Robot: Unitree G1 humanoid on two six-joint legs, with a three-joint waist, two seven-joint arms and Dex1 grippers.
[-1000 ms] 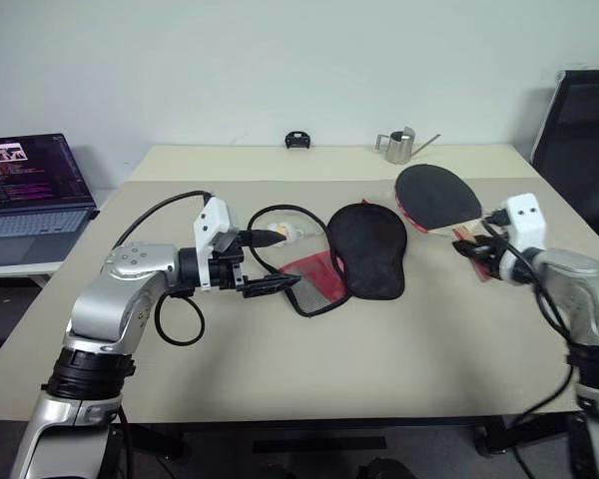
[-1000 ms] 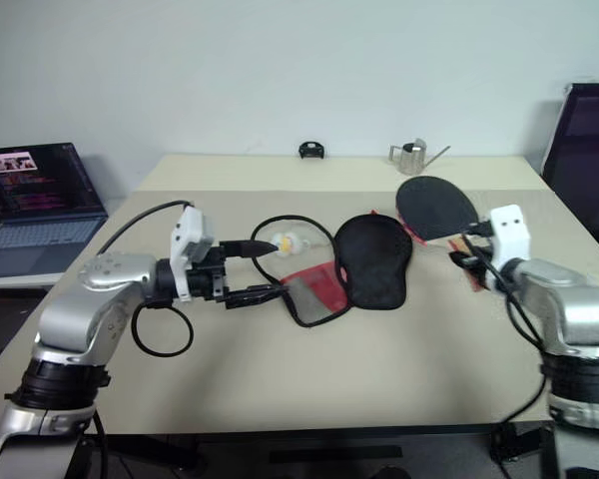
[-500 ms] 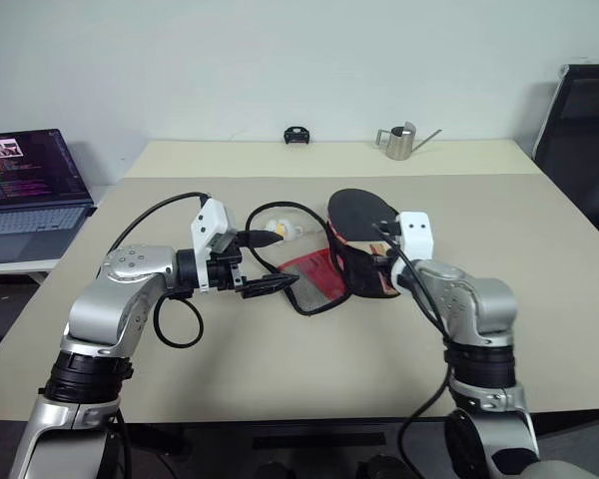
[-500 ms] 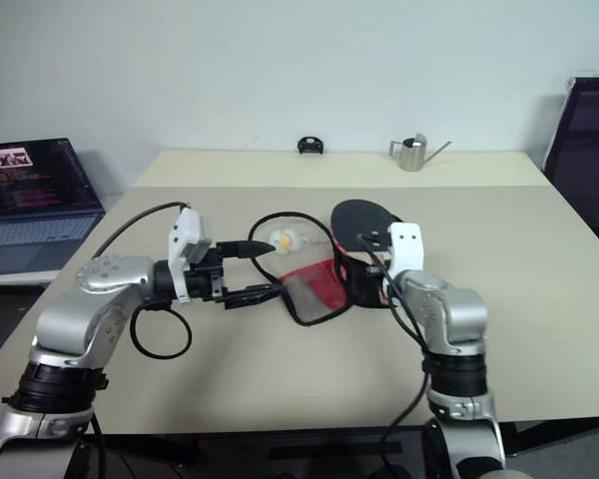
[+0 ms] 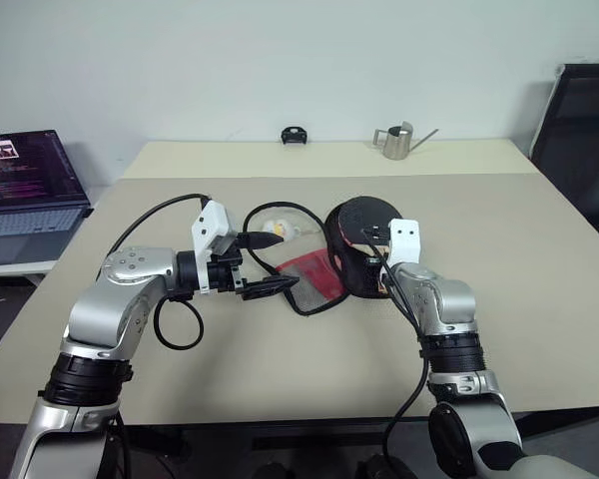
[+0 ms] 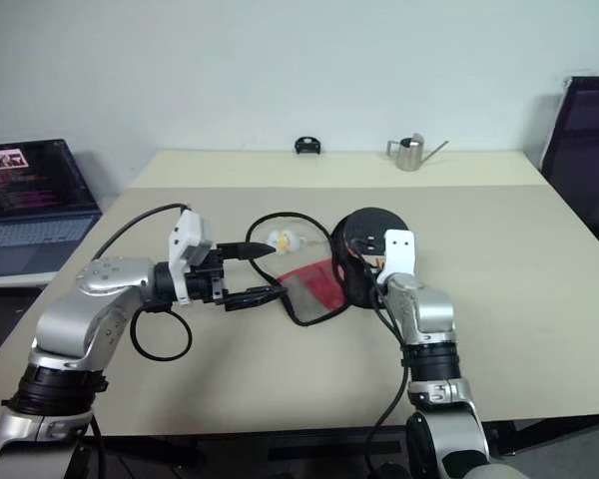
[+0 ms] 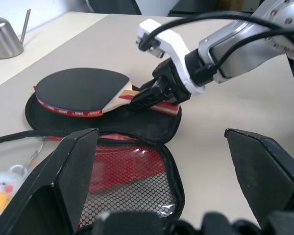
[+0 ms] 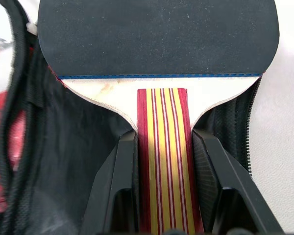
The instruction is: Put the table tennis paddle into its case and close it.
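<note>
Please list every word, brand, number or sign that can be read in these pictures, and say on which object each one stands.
No text can be read with certainty.
Table tennis paddle: small white print on its red edge, too small to read.
Laptop: lines of text on the screen, too small and blurred to read.
Case: no lettering shows on the open halves.

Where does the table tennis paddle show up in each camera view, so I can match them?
Left eye view: table tennis paddle at centre, over the open case.
Right eye view: centre, slightly right.
Left wrist view: upper left of middle, handle in the right gripper.
Right wrist view: across the top, handle between the fingers.
Shared landmark: the case under it.
</note>
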